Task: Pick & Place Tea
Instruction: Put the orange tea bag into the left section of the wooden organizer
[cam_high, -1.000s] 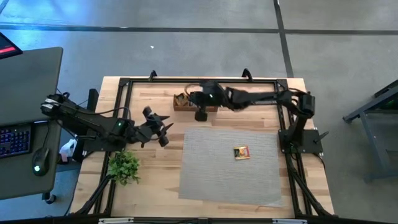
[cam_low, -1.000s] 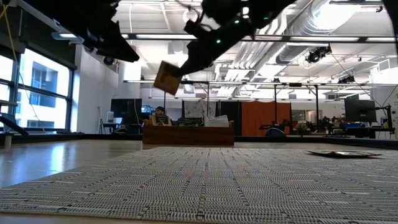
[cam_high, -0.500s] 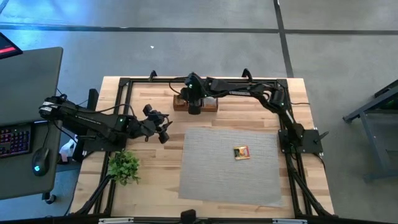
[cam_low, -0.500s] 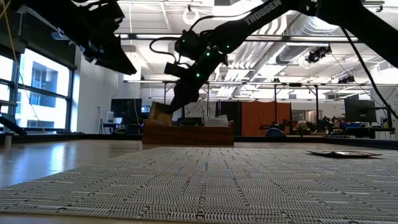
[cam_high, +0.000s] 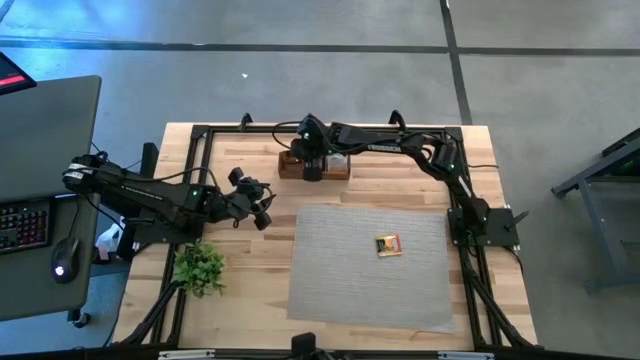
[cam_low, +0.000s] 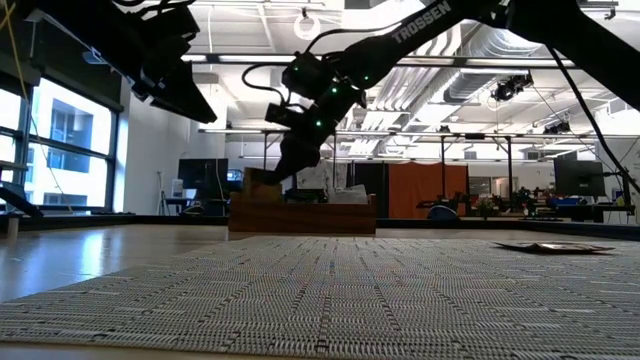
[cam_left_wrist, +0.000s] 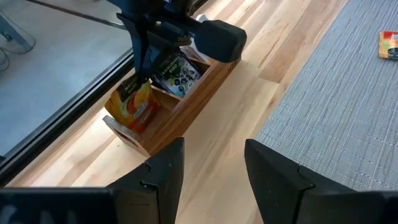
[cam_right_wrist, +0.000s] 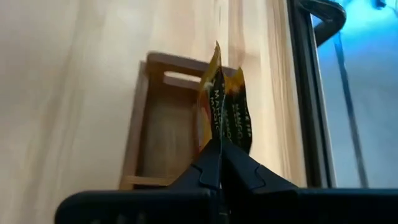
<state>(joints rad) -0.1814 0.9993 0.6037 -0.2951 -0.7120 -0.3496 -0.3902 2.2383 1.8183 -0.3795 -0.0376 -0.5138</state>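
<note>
A wooden box (cam_high: 338, 168) with compartments stands by the table's far edge. My right gripper (cam_high: 311, 172) is over its left end, shut on an orange-yellow tea sachet (cam_left_wrist: 132, 102) whose lower part is inside the end compartment. Dark tea sachets (cam_left_wrist: 177, 71) stand in the neighbouring compartment. Another orange tea sachet (cam_high: 388, 244) lies flat on the grey woven mat (cam_high: 370, 285). My left gripper (cam_left_wrist: 208, 165) hovers open above the bare wood to the left of the mat, pointing toward the box, with nothing between its fingers. My right gripper pinches the orange-yellow sachet's upper edge (cam_right_wrist: 219, 134) between its two shut fingers. The fingers come slanting down from above. The sachet hangs below the fingers, edge-on and roughly upright, with its lower part (cam_left_wrist: 127, 115) down in the box's left end compartment.
A small green plant (cam_high: 200, 268) stands near the table's left front. A black frame (cam_high: 330, 128) runs around the table, close behind the box. The mat covers the table's middle and right.
My right gripper has gone toward the table's far left and down to the box's left end, staying shut on the sachet. The sachet, which hung clear in the air, now sits partly inside the end compartment.
</note>
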